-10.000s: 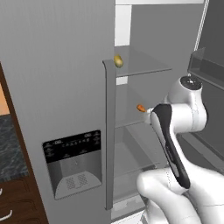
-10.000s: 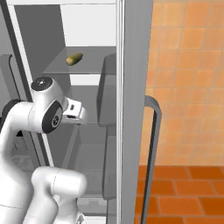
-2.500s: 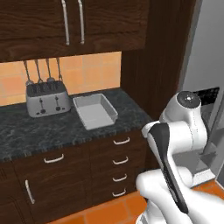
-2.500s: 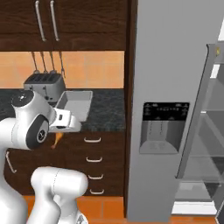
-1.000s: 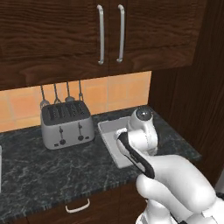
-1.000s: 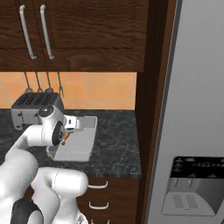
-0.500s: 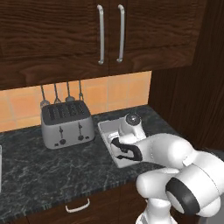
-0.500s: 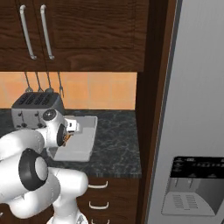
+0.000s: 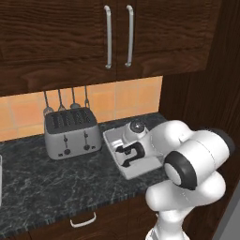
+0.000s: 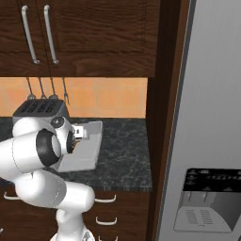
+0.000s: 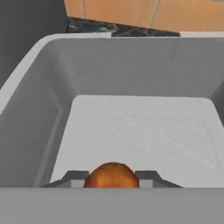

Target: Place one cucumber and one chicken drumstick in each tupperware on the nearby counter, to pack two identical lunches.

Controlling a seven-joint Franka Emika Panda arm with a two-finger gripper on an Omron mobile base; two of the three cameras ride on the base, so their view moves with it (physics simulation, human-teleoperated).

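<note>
Dark wood cabinets [image 9: 117,37] with long silver handles hang over an orange tiled backsplash [image 9: 117,98]. On the right in the right base view, a tall grey fridge [image 10: 207,117] with a dispenser panel stands past a dark wood panel. Below the cabinets, the black speckled counter [image 9: 42,183] runs across, with drawers under it. The white arm [image 9: 197,159] bends forward and down over the worktop. A steel toaster [image 9: 71,132] stands against the wall, with utensils hanging above it. Just to the right of the toaster, a light grey tupperware [image 9: 140,169] sits on the counter, and the arm's hand reaches down into it.

The gripper [image 11: 112,177] hangs low inside this container, above its pale floor, and its two fingers are pressed against a rounded orange-brown piece, the chicken drumstick [image 11: 112,176], one on each side. In the hand view the drumstick sits at the near end of the container, with the sloped walls rising on the left and at the far end.
</note>
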